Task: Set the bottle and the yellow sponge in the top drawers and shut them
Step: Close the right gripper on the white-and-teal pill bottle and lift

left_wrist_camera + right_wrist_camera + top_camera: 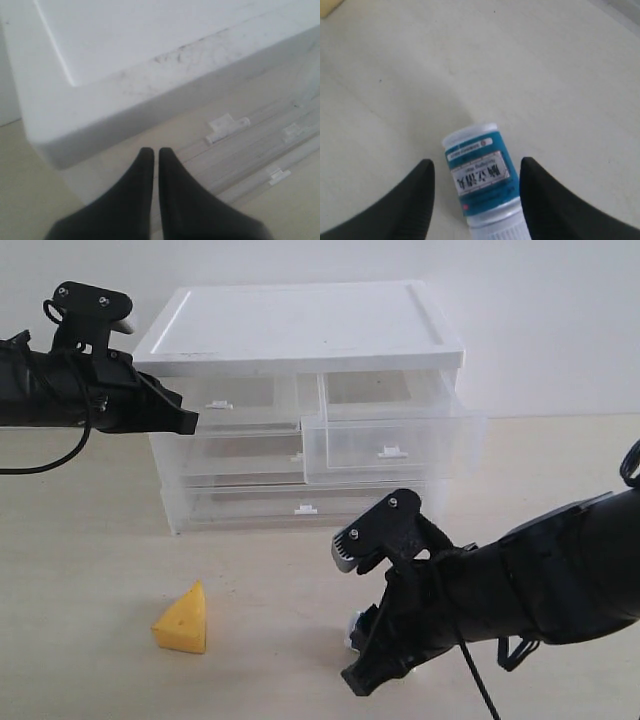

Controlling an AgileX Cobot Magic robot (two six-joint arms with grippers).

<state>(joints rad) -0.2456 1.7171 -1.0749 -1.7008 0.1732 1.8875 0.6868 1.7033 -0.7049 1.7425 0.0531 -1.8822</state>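
The white-topped drawer cabinet (pixel 300 325) stands directly ahead of the left gripper (pixel 152 150), whose fingers are pressed together on nothing, tips close to the shut left top drawer (pixel 235 400), while the right top drawer (pixel 390 440) beyond them is pulled out. The yellow sponge (pixel 182 620) sits on the table (pixel 100 540) well off to one side of the right gripper (pixel 476 165), and the bottle (pixel 480 180) lies on its side between that gripper's spread fingers (pixel 415 200), a gap on each side.

White plastic pill bottle (pixel 481 175) wearing a teal-and-white label; yellow-orange wedge sponge (pixel 183 620) with plain faces; translucent plastic top drawers (pixel 350 440), white tab handles (pixel 392 451)
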